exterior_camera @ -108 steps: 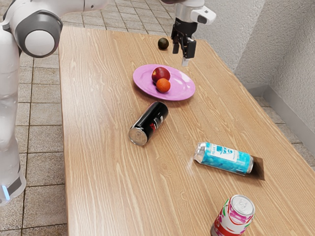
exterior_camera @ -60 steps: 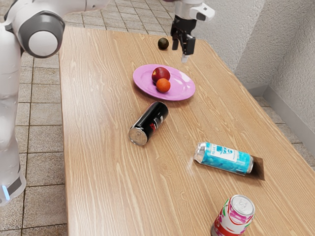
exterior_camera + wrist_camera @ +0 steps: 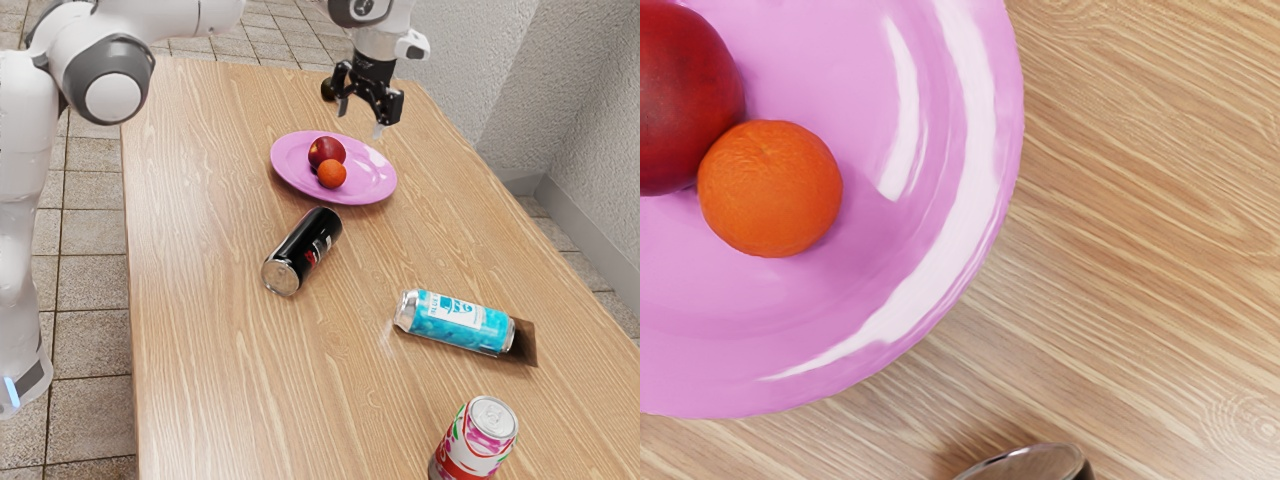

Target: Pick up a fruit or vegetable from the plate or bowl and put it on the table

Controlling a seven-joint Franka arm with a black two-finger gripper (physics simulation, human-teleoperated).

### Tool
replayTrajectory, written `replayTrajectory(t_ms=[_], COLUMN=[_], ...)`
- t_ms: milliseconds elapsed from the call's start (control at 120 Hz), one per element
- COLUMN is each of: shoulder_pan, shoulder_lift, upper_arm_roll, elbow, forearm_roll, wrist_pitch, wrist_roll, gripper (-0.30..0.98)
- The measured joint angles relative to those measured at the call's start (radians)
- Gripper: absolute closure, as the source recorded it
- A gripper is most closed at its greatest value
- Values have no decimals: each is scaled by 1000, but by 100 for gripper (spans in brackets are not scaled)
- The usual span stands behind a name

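My black gripper (image 3: pixel 360 117) hangs open in the air above the far side of the pink plate (image 3: pixel 375 185), with nothing between its fingers. On the plate lie a dark red round fruit (image 3: pixel 325 150) and a smaller orange (image 3: pixel 332 174), close beside each other. From my hand, the wrist view takes in the orange (image 3: pixel 770 189), part of the red fruit (image 3: pixel 680 100) and the plate's rim (image 3: pixel 990 200). The wooden table (image 3: pixel 220 350) lies beneath it all.
A black can (image 3: pixel 302 250) lies near the plate. Farther along are a blue can (image 3: pixel 455 321) on its side and an upright red-and-white can (image 3: pixel 476 438). A dark round fruit (image 3: pixel 327 90) sits behind my gripper at the far end. The wrist view catches a can's rim (image 3: pixel 1030 465).
My hand has turned, so both fingers now stand apart in the exterior view, and it has shifted slightly toward that view's left. The plate, fruits and cans have stayed put.
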Motion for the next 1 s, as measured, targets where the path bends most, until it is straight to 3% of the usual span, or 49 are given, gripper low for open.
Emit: replayTrajectory(t_ms=[300, 533, 708, 1000], shoulder_pan=[22, 117, 208, 166], shoulder_lift=[79, 348, 626, 592], upper_arm_roll=[54, 55, 53, 120], elbow=[29, 243, 599, 536], forearm_roll=[-9, -85, -174, -216], wrist_pitch=[75, 162, 124, 77], wrist_roll=[-232, -348, -410, -480], gripper=[0, 0, 0, 0])
